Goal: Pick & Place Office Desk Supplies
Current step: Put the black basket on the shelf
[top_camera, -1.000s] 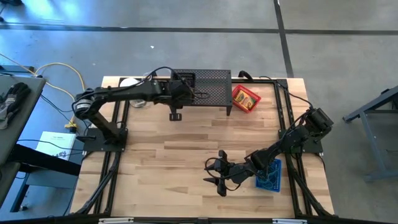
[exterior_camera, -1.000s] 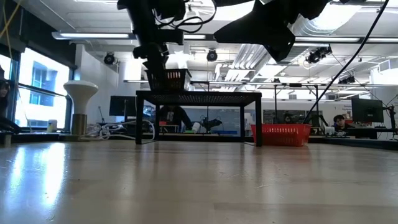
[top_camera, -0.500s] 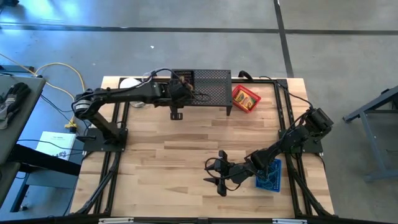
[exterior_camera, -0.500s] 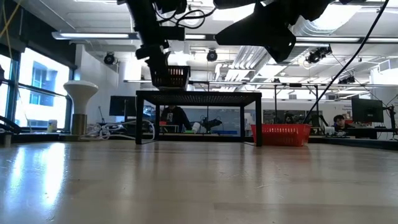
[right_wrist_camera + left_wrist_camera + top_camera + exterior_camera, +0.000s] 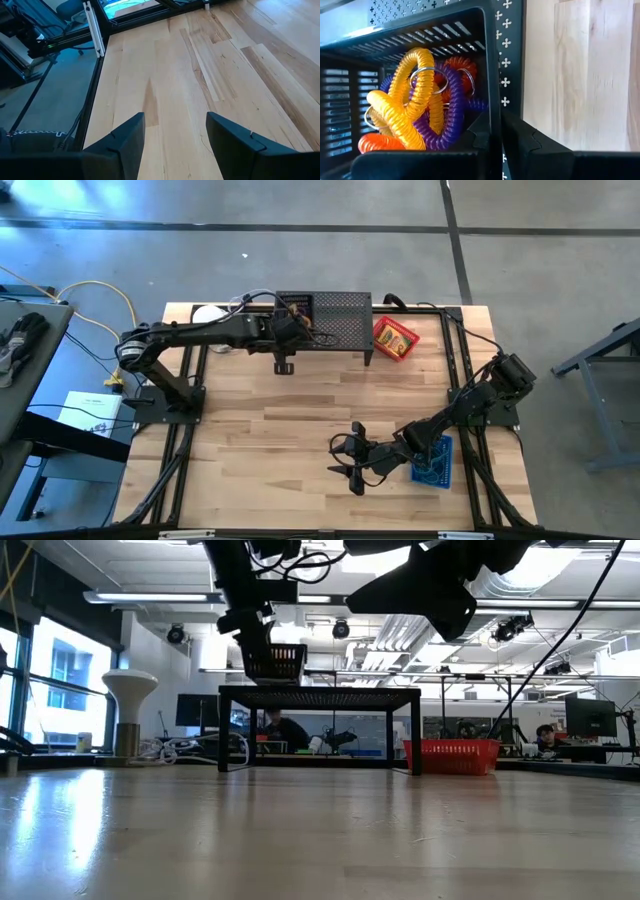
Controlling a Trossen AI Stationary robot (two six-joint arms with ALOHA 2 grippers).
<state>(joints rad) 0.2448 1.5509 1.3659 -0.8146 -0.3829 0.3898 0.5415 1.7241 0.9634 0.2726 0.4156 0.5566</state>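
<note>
My left gripper (image 5: 290,320) is shut on a small black mesh tray (image 5: 275,662) that holds coiled yellow, purple and orange rings (image 5: 420,110). The tray hangs just above the top of the large black perforated stand (image 5: 335,320), over its left part. My right gripper (image 5: 352,455) is open and hovers over bare wood near the table's near middle; only tabletop shows between its fingers (image 5: 175,132). A blue mesh tray (image 5: 432,460) lies on the table under the right arm. A red mesh tray with a yellow box (image 5: 395,337) sits right of the stand. My left gripper pinches the black tray's side wall (image 5: 492,100) at its rim, one finger inside the tray (image 5: 480,132) and one outside (image 5: 520,140). The tray is lifted clear of the stand's top and stays level, with the rings lying inside it.
A white round-topped clear object (image 5: 207,313) stands at the far left corner, left of the stand. Black frame rails (image 5: 460,380) run along the table's left and right sides. Bare wood lies across the table's middle and near left (image 5: 260,440).
My left gripper has risen a little, still shut, and the black tray has come up off the stand's top and now hangs just above it. The right arm has kept still.
</note>
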